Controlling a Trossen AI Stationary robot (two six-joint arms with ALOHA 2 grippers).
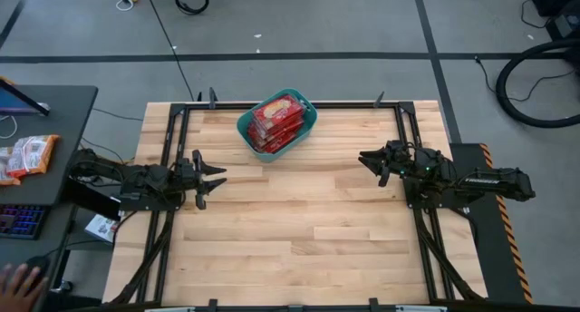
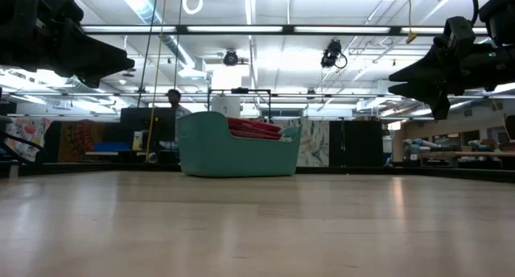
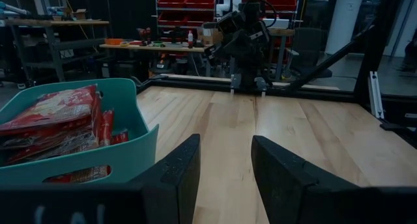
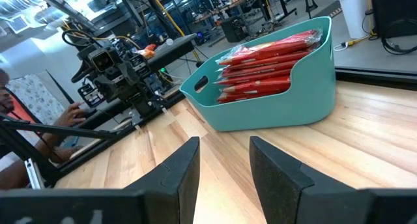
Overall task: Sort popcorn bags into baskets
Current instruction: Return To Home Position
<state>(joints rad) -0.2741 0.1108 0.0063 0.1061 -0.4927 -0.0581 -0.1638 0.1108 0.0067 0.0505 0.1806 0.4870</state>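
popcorn bags: flat red packets. The top one has a cream-yellow picture in its middle. They lie in a pile, one on top of the other, all inside the basket. From the side, the pile pokes up a bit over the low part of the rim.
basket: a teal tub with round corners and a handle hole in its end. It sits a bit turned at 12 o'clock on the worktop, near the far edge.
worktop: light wood planks with a dark frame round them.
left end effector: at 9 o'clock, up off the wood, pointing toward 3 o'clock. Its two fingers are apart and hold nothing. It is well apart from the basket.
right end effector: at 3 o'clock, up off the wood, pointing toward 9 o'clock. Its two fingers are apart and hold nothing. It is also well apart from the basket.
side desk: a dark desk out past 9 o'clock, beside the worktop.
orange-and-white packet: it lies on the side desk, not in the basket.
keyboard: near the packet, toward 8 o'clock.
hand: a person's hand, far out at 8 o'clock, off the worktop.
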